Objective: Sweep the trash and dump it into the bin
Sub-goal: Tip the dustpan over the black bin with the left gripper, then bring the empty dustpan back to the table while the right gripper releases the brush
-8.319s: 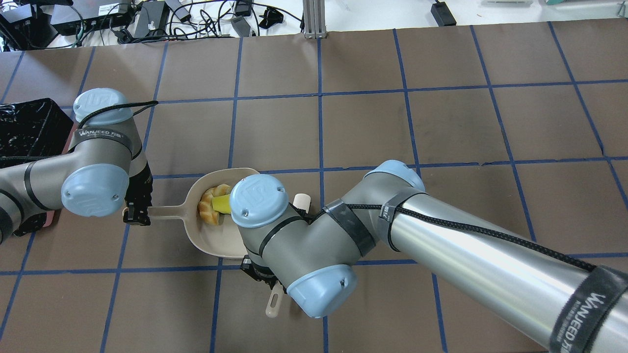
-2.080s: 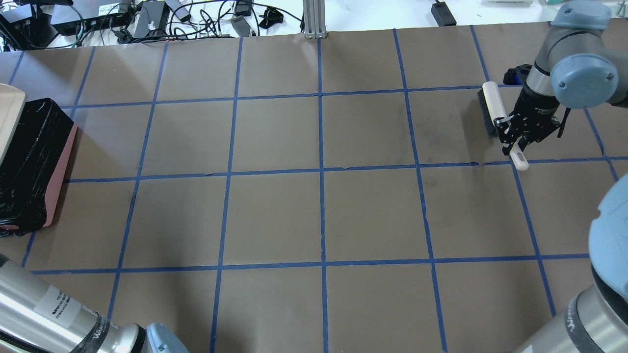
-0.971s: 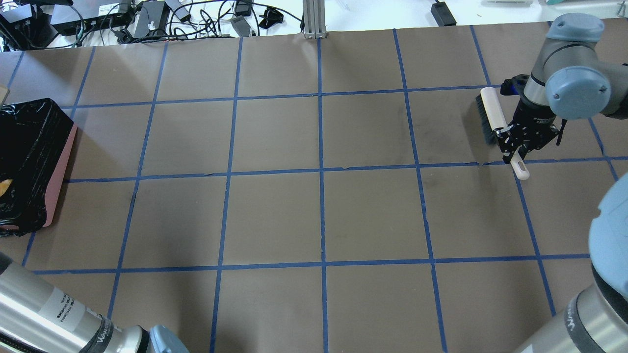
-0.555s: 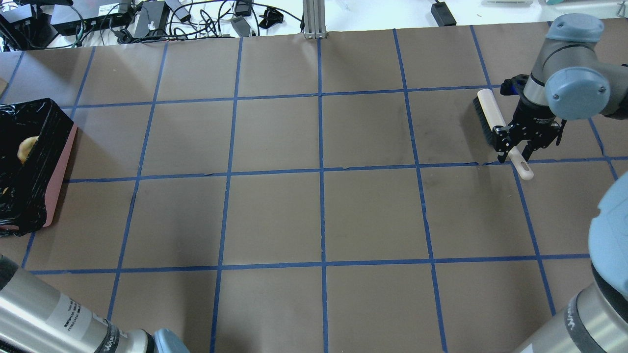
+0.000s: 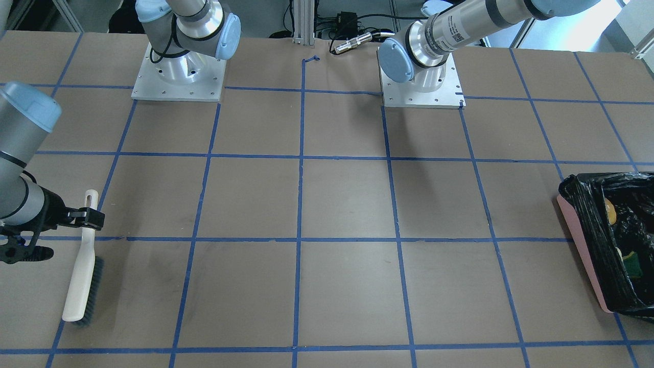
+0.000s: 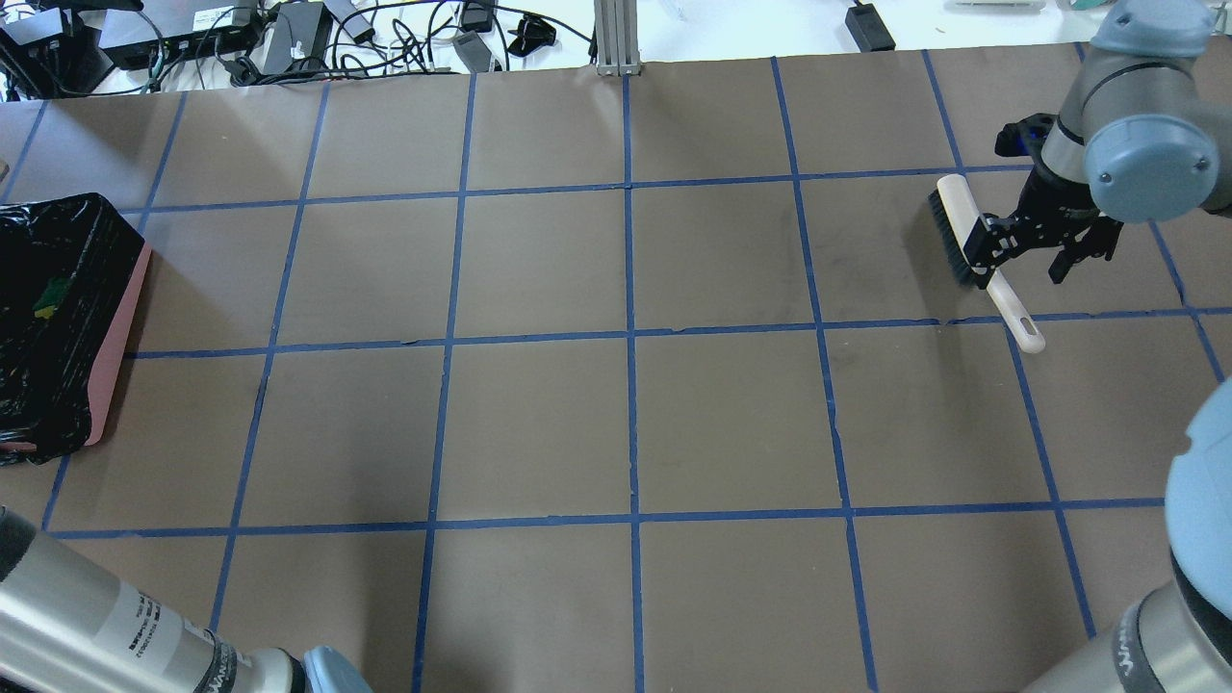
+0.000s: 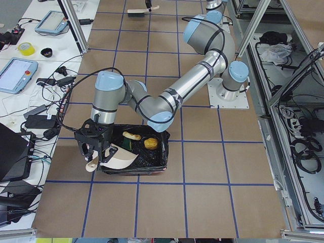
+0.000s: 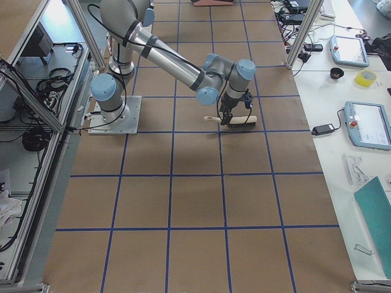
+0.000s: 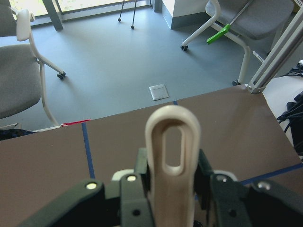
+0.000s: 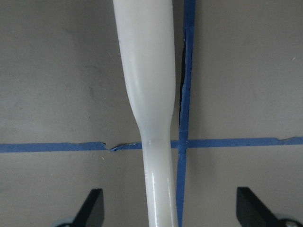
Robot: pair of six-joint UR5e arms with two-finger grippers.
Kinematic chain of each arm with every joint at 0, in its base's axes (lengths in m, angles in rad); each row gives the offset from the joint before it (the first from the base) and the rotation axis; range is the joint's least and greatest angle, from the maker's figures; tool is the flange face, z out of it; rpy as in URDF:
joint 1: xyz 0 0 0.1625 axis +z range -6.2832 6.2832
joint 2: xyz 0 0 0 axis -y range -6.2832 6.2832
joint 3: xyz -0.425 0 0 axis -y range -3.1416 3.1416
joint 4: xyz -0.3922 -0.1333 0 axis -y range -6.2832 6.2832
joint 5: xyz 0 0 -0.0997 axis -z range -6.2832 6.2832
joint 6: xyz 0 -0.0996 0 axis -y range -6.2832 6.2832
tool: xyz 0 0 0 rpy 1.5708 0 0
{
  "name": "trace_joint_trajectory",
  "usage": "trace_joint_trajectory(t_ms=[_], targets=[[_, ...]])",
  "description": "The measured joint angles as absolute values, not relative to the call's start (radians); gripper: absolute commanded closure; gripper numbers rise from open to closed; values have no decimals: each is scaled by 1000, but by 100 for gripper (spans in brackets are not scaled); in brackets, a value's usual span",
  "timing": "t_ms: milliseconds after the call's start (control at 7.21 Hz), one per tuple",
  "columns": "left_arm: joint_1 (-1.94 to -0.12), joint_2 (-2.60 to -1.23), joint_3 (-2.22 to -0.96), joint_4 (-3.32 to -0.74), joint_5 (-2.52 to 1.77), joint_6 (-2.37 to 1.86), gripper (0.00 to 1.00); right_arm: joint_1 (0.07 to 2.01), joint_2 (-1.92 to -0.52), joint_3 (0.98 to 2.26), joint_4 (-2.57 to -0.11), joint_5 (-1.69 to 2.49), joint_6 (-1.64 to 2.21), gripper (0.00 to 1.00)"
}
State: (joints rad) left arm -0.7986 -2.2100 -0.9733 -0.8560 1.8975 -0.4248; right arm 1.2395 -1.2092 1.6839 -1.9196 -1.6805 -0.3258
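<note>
The trash (image 7: 151,144) lies inside the bin (image 6: 115,337), a pink box lined with a black bag at the left end of the counter (image 6: 626,423). The yellow-green wedge is hard to make out, perhaps a green fleck low in the bag. The left claw (image 7: 95,147) is clamped on the handle of a beige dustpan (image 7: 117,158) tilted at the bin's rim. Far right, the right claw (image 6: 1022,265) hangs with its fingers wide apart over the brush (image 6: 961,217) lying on the counter.

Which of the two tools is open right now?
The right tool, its jaws spread wide on either side of the brush handle without touching it. The left tool is shut on the dustpan handle.
</note>
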Motion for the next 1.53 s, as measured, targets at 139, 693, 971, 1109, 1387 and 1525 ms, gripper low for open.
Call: trace_joint_trajectory(t_ms=[139, 693, 971, 1109, 1387, 1525], targets=[[-812, -2207, -950, -917, 1922, -436, 100, 1251, -1250, 1682, -1922, -1665, -320, 0], [-908, -2197, -805, -1222, 1890, -643, 100, 1354, -1426, 1652, -1818, -1607, -265, 0], [-967, -2204, -801, -1386, 1845, -795, 100, 1372, -1463, 1622, -1751, -1594, -250, 0], [-992, -2211, -809, -1439, 1822, -874, 100, 1382, -1474, 1609, -1733, -1582, -231, 0], [-1028, -2224, -851, -1486, 1721, -1017, 100, 1444, -1501, 1581, -1678, -1575, -134, 0], [-1042, -2241, -873, -1522, 1656, -1077, 100, 1486, -1508, 1573, -1665, -1577, -91, 0]])
